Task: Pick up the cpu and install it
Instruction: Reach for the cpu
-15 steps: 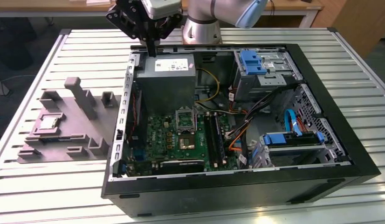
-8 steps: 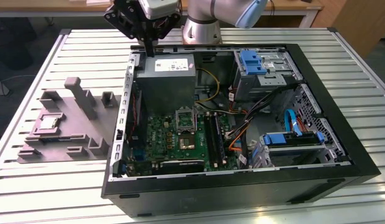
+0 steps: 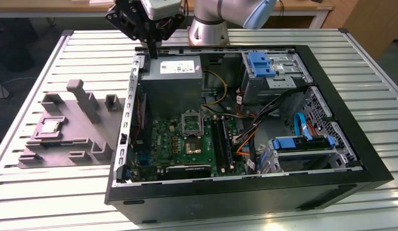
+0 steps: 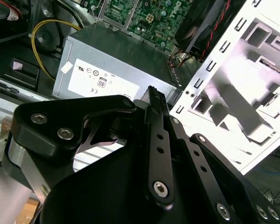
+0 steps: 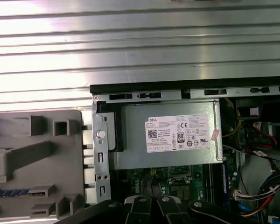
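The cpu (image 3: 51, 126), a small pale square chip, lies flat in a recess of the grey moulded tray (image 3: 70, 144) at the exterior view's left, beside the open computer case. My gripper (image 3: 152, 54) hangs above the case's far left corner, over the edge of the grey power supply (image 3: 173, 79), well away from the cpu. Its black fingers (image 4: 154, 95) are pressed together, shut with nothing between them. The black socket with a metal frame (image 3: 191, 121) sits on the green motherboard (image 3: 179, 144), a dark glossy square (image 3: 192, 147) just in front of the frame.
The black case (image 3: 353, 163) rests on a slatted metal table (image 3: 58, 202). Inside it are drive cages with blue clips (image 3: 262, 65), cables and a blue-handled bracket (image 3: 302, 143). The tray carries upright grey posts (image 3: 83, 98). In the first wrist view the power supply (image 5: 170, 135) lies beside the tray (image 5: 37, 154).
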